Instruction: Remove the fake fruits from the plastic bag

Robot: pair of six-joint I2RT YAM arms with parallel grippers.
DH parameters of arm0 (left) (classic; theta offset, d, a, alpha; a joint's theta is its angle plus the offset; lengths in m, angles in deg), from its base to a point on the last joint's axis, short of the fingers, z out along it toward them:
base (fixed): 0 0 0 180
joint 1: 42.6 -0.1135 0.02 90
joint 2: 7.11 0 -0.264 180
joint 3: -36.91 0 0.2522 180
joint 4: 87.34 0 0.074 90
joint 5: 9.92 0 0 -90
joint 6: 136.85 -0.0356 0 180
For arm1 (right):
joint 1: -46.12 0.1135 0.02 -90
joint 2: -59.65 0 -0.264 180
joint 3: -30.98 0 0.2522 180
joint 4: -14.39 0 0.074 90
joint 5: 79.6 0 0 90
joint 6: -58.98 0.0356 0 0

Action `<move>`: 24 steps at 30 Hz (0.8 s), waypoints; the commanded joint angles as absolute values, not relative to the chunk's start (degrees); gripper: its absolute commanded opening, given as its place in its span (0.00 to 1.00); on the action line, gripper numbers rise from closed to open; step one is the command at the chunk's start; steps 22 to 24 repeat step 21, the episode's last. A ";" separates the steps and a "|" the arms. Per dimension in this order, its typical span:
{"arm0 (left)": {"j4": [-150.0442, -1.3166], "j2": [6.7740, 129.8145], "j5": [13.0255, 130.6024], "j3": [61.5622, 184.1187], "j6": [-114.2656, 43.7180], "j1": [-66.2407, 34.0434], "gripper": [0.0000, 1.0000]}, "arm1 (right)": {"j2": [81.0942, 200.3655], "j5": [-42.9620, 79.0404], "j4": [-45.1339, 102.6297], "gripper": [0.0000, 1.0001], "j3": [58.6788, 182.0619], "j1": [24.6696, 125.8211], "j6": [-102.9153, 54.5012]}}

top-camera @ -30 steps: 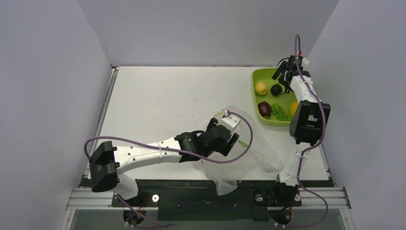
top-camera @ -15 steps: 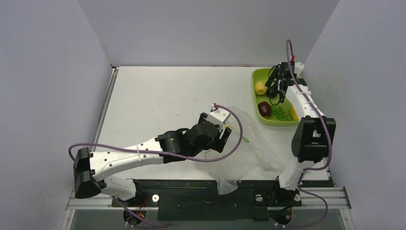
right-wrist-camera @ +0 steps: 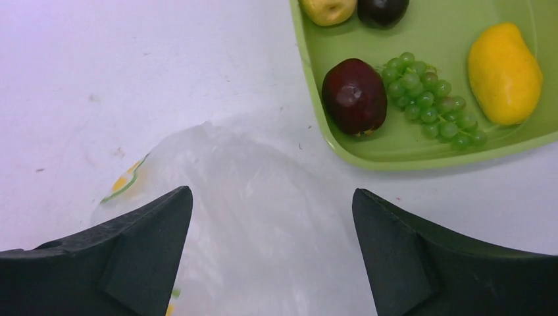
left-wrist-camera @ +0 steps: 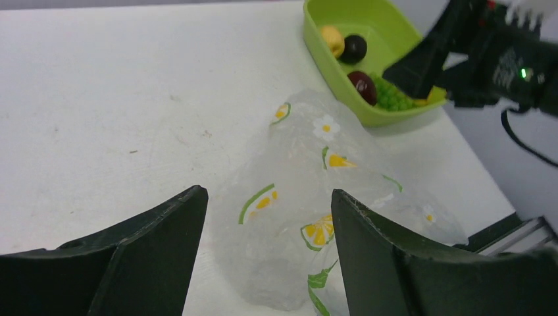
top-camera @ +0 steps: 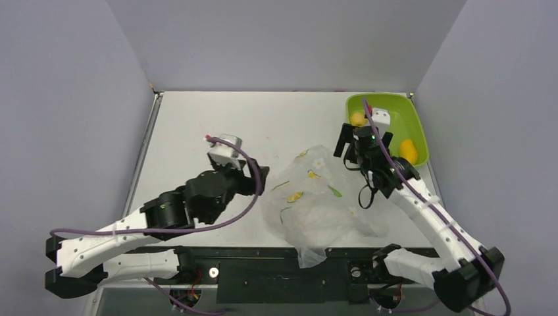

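1. Lying crumpled at lower centre of the top view: the plastic bag. It is clear thin film printed with yellow, green and white flowers and leaves. Its lower end hangs over the near edge of the table.
2. All the fake fruits in view sit in the lime-green tray at upper right, outside the bag.
   - The yellow-orange mango is at the right.
   - The green grapes are mid-tray.
   - The dark red apple is just beside the grapes.
   - The dark plum and yellow pear are at the top edge of the right wrist frame.
3. The left gripper: jaws wide apart, holding nothing. It is left of the bag, with the bag framed between its fingers. Contact with the film: none.
4. The right gripper: jaws wide apart, empty. It is over the bag's upper right part, near the tray's left rim.
5. The table is white and matte with a few small specks. Plain grey walls stand on three sides.
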State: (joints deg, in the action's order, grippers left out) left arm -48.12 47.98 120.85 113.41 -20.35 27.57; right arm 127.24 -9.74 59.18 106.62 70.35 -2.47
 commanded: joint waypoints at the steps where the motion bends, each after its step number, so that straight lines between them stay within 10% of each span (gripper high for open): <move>1: -48.10 36.83 127.31 113.57 -20.11 27.01 0.67 | 111.50 -18.63 65.53 0.87 104.33 75.77 -2.27; 24: -40.76 30.75 129.82 116.36 -19.10 26.93 0.67 | 79.78 -28.56 78.97 0.89 105.47 76.21 2.82</move>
